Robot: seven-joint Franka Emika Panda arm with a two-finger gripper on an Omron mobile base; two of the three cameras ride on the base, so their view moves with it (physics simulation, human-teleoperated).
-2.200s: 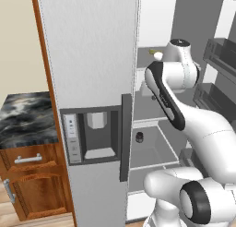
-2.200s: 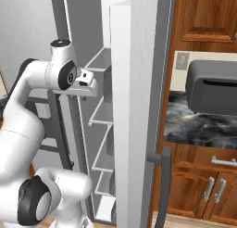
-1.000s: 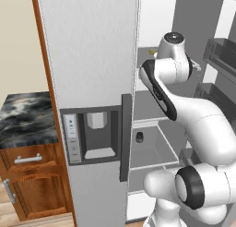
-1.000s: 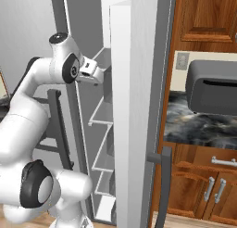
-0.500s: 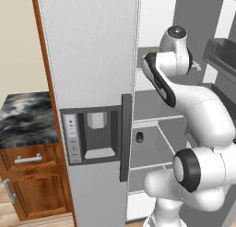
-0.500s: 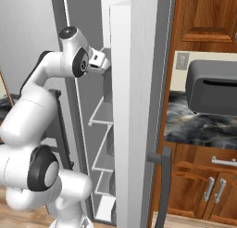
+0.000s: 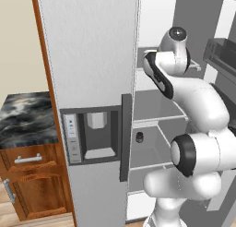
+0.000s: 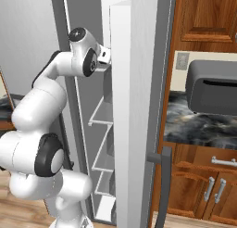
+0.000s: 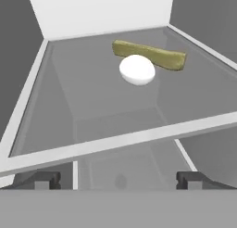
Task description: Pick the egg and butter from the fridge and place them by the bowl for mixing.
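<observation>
- Looking along the hand view, you have the small plain white egg (image 9: 137, 70) lying on a grey shelf (image 9: 92, 106) inside the tall light-grey fridge (image 7: 92, 60).
- Thin olive-yellow butter stick (image 9: 150, 55): flat on the same shelf, just behind the egg, seemingly touching it.
- Jaws (image 9: 118, 180): spread wide, holding nothing, short of the shelf's front edge.
- Small dark jar (image 7: 139, 137): on a lower shelf.

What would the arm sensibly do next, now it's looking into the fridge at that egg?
Probably ease the open gripper forward over the shelf toward the egg. The egg lies apart from the fingertips, farther back on the fridge shelf, just in front of the butter, and nothing is held yet.
</observation>
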